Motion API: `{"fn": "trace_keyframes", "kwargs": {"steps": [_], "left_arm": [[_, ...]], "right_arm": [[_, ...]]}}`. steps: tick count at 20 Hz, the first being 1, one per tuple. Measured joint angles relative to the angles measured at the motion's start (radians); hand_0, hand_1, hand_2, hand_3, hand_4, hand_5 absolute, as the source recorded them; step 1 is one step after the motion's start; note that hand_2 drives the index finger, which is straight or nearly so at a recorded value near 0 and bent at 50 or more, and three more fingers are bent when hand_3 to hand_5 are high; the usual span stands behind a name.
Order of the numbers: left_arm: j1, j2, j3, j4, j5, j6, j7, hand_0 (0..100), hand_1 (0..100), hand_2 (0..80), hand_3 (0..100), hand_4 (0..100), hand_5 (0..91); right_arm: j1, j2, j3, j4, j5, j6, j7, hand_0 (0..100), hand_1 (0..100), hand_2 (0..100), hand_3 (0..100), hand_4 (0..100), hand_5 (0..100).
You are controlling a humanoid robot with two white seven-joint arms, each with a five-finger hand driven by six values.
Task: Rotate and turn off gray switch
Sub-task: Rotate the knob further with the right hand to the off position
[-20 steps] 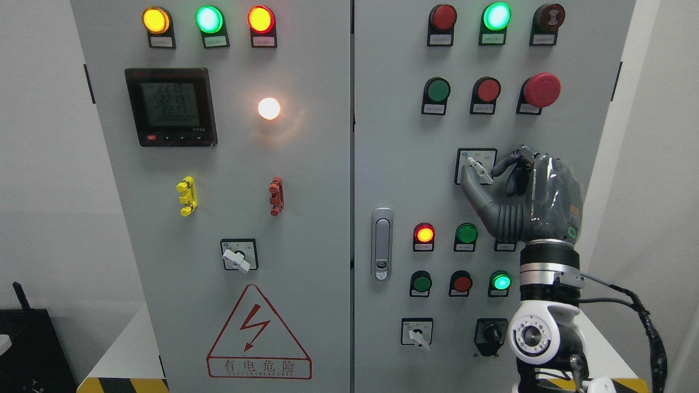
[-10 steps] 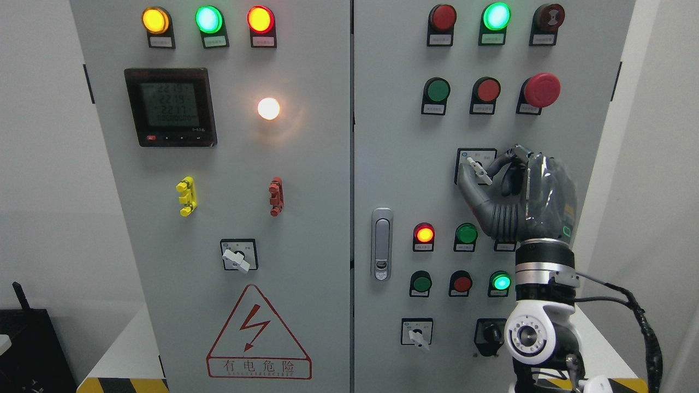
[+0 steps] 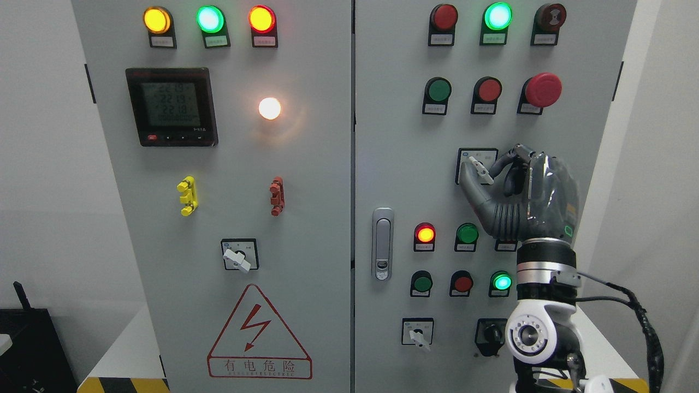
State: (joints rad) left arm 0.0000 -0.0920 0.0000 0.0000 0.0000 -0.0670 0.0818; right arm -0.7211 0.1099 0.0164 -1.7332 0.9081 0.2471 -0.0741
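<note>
The gray rotary switch [image 3: 474,163] sits on a square label plate [image 3: 476,153] in the middle of the cabinet's right door. Its pale handle is tilted, with the tip pointing up and to the left. My right hand [image 3: 481,172] comes up from the lower right. Its thumb [image 3: 471,188] is under and left of the handle, and its index finger [image 3: 499,162] presses the handle's right side, so the hand is pinched on it. The other fingers curl behind. The left arm is out of sight.
Lit and unlit round lamps and push buttons surround the switch, with a red mushroom button [image 3: 542,89] above. Below are a similar switch [image 3: 418,335] and a black selector [image 3: 491,332]. The left door carries another gray switch [image 3: 237,259] and a meter [image 3: 171,106]. The door latch [image 3: 382,244] is mid-seam.
The right hand shifted slightly left and closed in on the switch handle, then held there. The handle's tilt looks the same throughout.
</note>
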Motion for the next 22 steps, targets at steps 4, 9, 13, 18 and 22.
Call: {"fn": "trace_keyframes", "kwargs": {"steps": [4, 9, 13, 18, 22], "left_arm": [[0.0, 0.0, 0.0, 0.0, 0.0, 0.0, 0.002, 12, 39, 0.0, 0, 0, 0.0], [0.0, 0.0, 0.0, 0.0, 0.0, 0.0, 0.0, 12, 39, 0.0, 0, 0, 0.0], [0.0, 0.0, 0.0, 0.0, 0.0, 0.0, -0.001, 12, 39, 0.0, 0, 0, 0.0], [0.0, 0.0, 0.0, 0.0, 0.0, 0.0, -0.001, 12, 39, 0.0, 0, 0, 0.0], [0.0, 0.0, 0.0, 0.0, 0.0, 0.0, -0.002, 12, 39, 0.0, 0, 0, 0.0]], "right_arm": [[-0.001, 0.0, 0.006, 0.0, 0.0, 0.0, -0.001, 40, 45, 70, 100, 98, 100], [-0.002, 0.0, 0.008, 0.0, 0.0, -0.001, -0.003, 44, 45, 71, 100, 99, 100], [-0.002, 0.0, 0.011, 0.0, 0.0, -0.001, -0.007, 47, 44, 71, 100, 99, 100], [-0.002, 0.001, 0.014, 0.0, 0.0, -0.001, 0.001, 50, 44, 72, 100, 99, 100], [-0.003, 0.001, 0.013, 0.0, 0.0, -0.001, 0.002, 51, 44, 72, 100, 99, 100]]}}
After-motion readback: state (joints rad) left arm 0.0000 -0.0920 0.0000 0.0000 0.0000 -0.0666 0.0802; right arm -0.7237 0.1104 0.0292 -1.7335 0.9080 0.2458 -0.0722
